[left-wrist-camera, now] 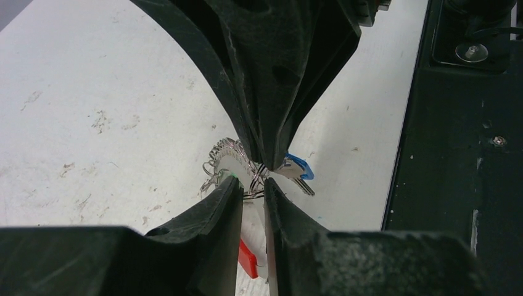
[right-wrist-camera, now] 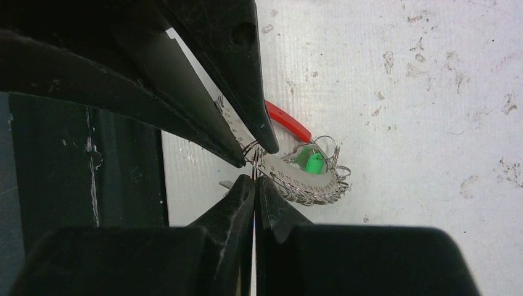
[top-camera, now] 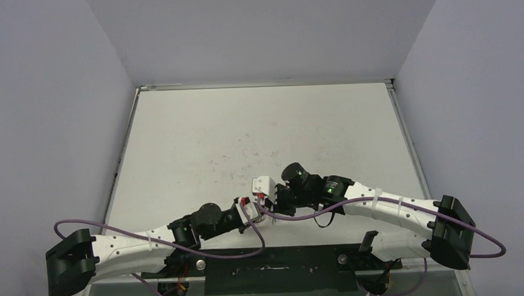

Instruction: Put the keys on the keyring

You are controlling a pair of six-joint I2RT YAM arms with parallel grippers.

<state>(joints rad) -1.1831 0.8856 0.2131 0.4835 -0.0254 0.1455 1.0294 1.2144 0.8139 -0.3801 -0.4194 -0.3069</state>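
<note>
Silvery keyring (right-wrist-camera: 308, 192) is held up near the front edge of the table (right-wrist-camera: 419, 92), between both tools. Right gripper (right-wrist-camera: 254, 185): jaws closed, pinching a wire strand of the ring. Left gripper (left-wrist-camera: 251, 188): jaws narrowly parted around the ring's flat strip (right-wrist-camera: 296, 177); whether they clamp it cannot be told. Red sleeve (right-wrist-camera: 287, 121) lies just behind the pinch point. Green key (right-wrist-camera: 314, 162) sits inside the coil. Blue key (left-wrist-camera: 298, 168) lies just beside the closed pinch. Whether either key is threaded cannot be told.

Risks, as judged:
- The thin wire may slip from the closed tips if the arms pull unevenly.
- The coil may spring shut before a key enters.
- The crowded tools may collide or knock the blue key away.
- A dropped ring could slide onto the dark base plate (left-wrist-camera: 456, 185).
</note>
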